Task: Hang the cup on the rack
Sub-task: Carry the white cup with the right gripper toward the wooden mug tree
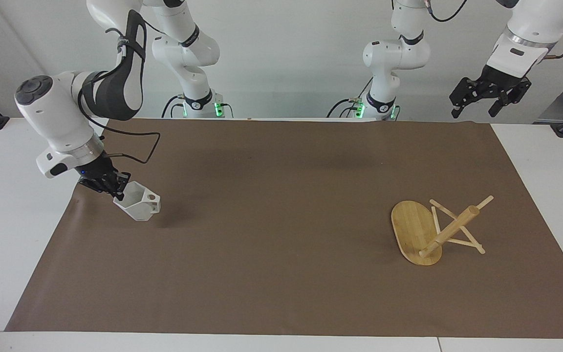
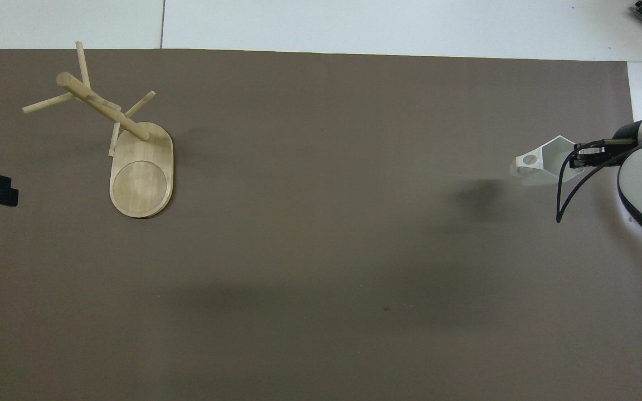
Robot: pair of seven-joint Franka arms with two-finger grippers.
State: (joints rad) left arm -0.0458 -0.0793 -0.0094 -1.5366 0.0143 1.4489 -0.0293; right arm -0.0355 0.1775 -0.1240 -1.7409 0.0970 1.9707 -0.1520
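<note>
With the right hand [image 1: 115, 189] clenched on the cup [image 1: 138, 207] rim, transport is under way.
Next: carry it to the rack [image 1: 438, 229]; left hand [image 1: 487, 95] waits released.

"What do you look like?"
"My arms [image 1: 74, 105] are glossy white with dark grey joint covers. A black cable [image 1: 135, 146] loops by my wrist; green lights [image 1: 219, 106] glow at my bases."

The white faceted cup [image 1: 138, 206] is held tilted well above the brown mat [image 1: 281, 274] at the right arm's end, well apart from the bamboo rack [image 1: 428, 230], which is stood upright on it.
</note>
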